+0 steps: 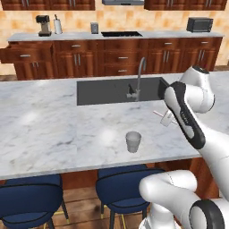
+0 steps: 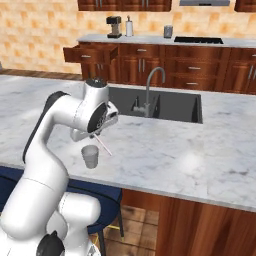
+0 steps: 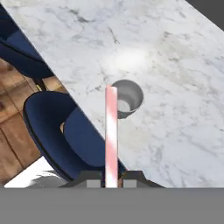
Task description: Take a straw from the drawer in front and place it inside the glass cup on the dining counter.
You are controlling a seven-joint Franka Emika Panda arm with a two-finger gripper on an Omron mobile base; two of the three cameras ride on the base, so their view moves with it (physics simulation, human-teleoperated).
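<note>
From the left the straw point(image 1: 159, 113) pokes out beside the arm above the marble surface point(image 1: 53, 129), right of the glass cup point(image 1: 133, 142); from the right it slants just above the cup; from the hand, the fingers point(image 3: 94, 182) pinch the straw, cup beyond.

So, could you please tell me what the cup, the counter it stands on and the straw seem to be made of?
The glass cup looks like translucent grey glass: the counter shows faintly through its wall. The dining counter looks like polished marble: white-grey with dark veins and a soft sheen. The straw, clamped in the shut tool, is matte pink and white, perhaps paper or plastic; the look leaves that open.
</note>
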